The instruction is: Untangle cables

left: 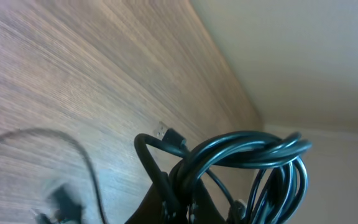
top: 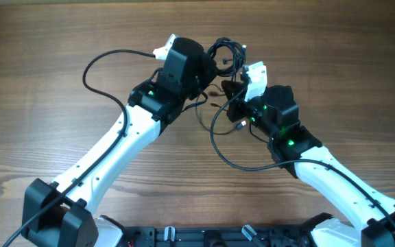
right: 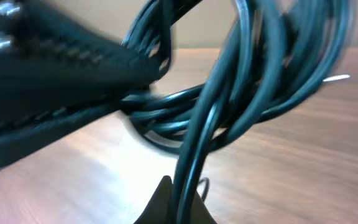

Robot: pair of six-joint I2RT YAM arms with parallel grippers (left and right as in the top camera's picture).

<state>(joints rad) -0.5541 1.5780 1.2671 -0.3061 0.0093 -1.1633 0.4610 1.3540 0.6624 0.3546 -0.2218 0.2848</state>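
The cables [top: 228, 55] are a knot of thin black cords lifted between both grippers at the table's far middle. My left gripper [top: 208, 65] is shut on the cables; in the left wrist view the looped bundle [left: 253, 163] rises from the jaws [left: 185, 202], with a small plug end [left: 174, 138] sticking out. My right gripper [top: 235, 86] is shut on a strand of the cables; in the right wrist view that strand [right: 194, 149] runs up from the jaws [right: 178, 199] into the tangled loops [right: 260, 68]. A loose black strand [top: 218, 140] hangs down to the table.
The left arm's own thicker black cable [top: 101, 68] arcs over the wooden table [top: 46, 123] at the left. The left gripper's dark body [right: 48, 93] fills the upper left of the right wrist view. Both arm bases [top: 60, 213] sit at the near edge.
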